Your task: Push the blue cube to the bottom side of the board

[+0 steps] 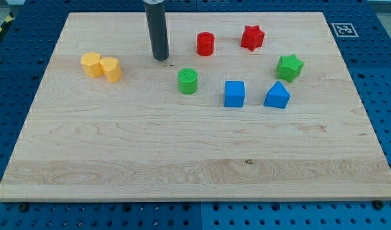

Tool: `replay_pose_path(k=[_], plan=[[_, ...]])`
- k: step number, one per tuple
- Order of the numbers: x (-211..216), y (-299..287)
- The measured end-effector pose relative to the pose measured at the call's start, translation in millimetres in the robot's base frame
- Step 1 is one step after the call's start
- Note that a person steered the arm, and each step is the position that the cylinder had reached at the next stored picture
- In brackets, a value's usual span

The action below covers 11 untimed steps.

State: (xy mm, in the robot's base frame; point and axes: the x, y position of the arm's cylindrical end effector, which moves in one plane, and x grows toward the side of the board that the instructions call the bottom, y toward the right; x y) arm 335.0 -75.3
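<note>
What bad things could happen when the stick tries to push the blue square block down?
1. My tip sits far up and to the view's left of the blue cube, with the green cylinder roughly between them. A straight path would probably knock the cylinder away.
2. The blue triangular block stands close on the cube's right. An off-centre push might turn the cube into it.
3. The red cylinder sits near the route above the cube and might get bumped.
</note>
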Motion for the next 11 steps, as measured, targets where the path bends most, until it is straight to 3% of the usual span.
replay_pose_path(k=[2, 5, 7, 11], plan=[[15, 73], [80, 142], [89, 139], [177, 118]])
